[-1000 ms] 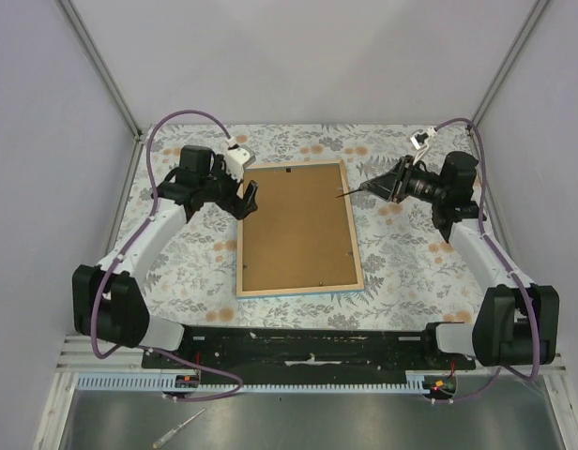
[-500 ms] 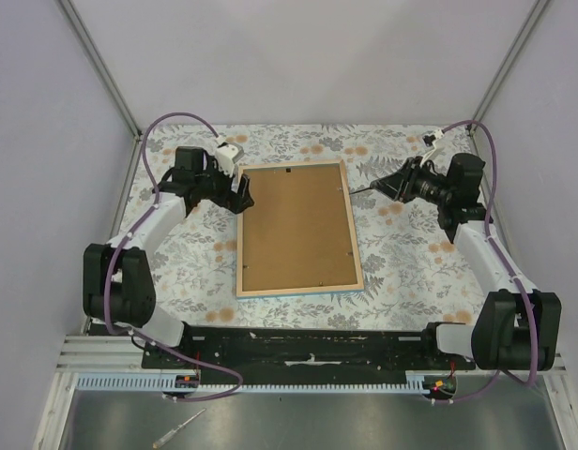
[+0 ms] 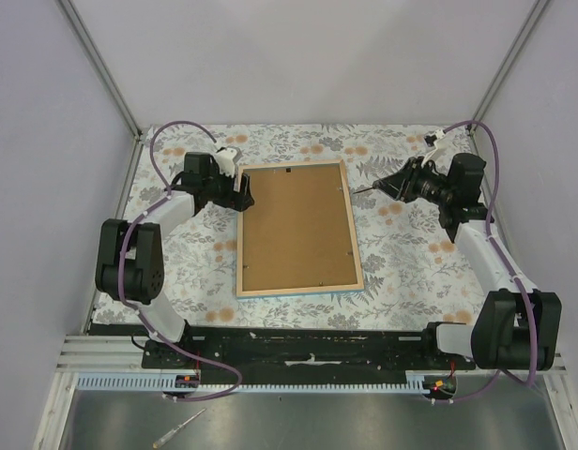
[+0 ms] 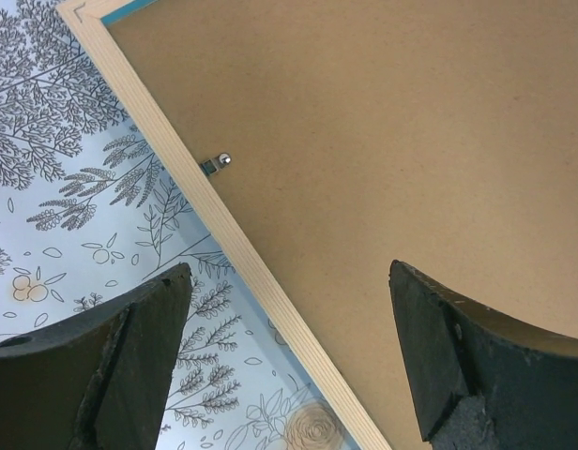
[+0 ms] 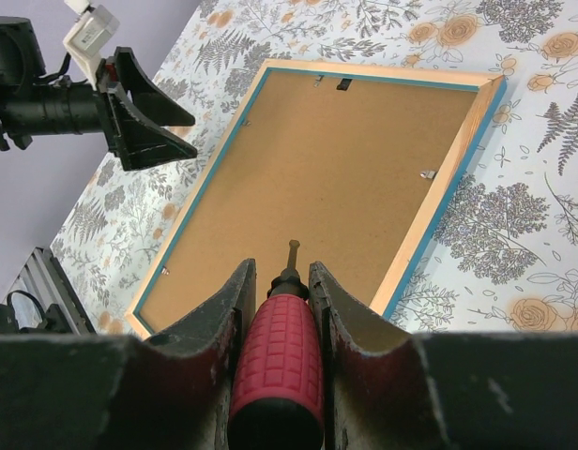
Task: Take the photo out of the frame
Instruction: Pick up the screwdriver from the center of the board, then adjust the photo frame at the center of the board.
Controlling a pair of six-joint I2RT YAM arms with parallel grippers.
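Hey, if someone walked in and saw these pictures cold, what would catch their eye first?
First, the frame, lying face down in the middle of the floral table cover with its brown backing board up. Next, the red-handled screwdriver clamped in the right tool, its tip aimed at the frame's right side. The left tool hangs wide open over the frame's left edge near the far corner.

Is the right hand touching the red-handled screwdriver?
Touching: in the right wrist view, the right hand clamps the screwdriver by its red handle.
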